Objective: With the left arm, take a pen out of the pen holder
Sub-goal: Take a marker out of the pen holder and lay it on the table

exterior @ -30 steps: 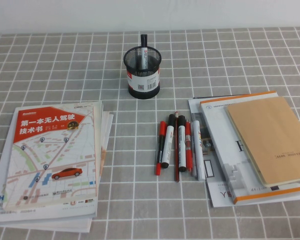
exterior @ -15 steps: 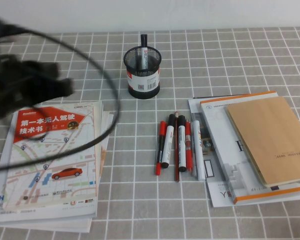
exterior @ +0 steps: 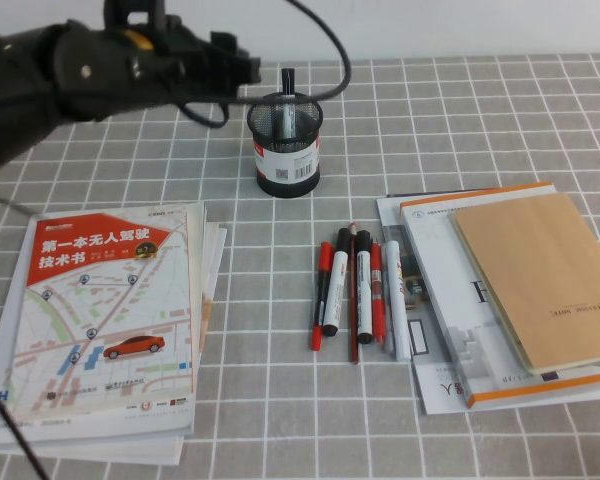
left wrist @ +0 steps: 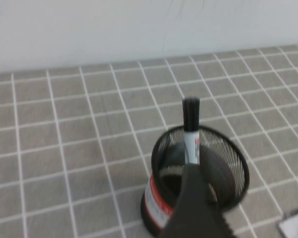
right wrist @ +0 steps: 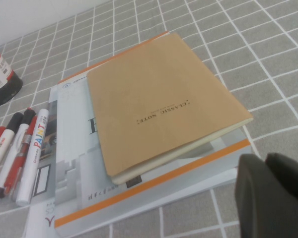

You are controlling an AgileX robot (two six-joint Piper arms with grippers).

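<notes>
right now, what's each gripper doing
left gripper: by the pen holder, holding nothing; open or closed cannot be told
right gripper: closed, empty, beside the stacked books

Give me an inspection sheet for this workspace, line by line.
Surface: grey checked tablecloth, flat.
Job's things: black mesh pen holder upright, with one black-capped pen standing in it.
Clutter: loose markers in a row; map booklets on the left; tan notebook on stacked books on the right.
Grippers: left claw beside the holder's rim, not touching the pen; right claw shut, near the book stack.
Cables: black cable looping off the left arm.
Surroundings: white wall behind.
</notes>
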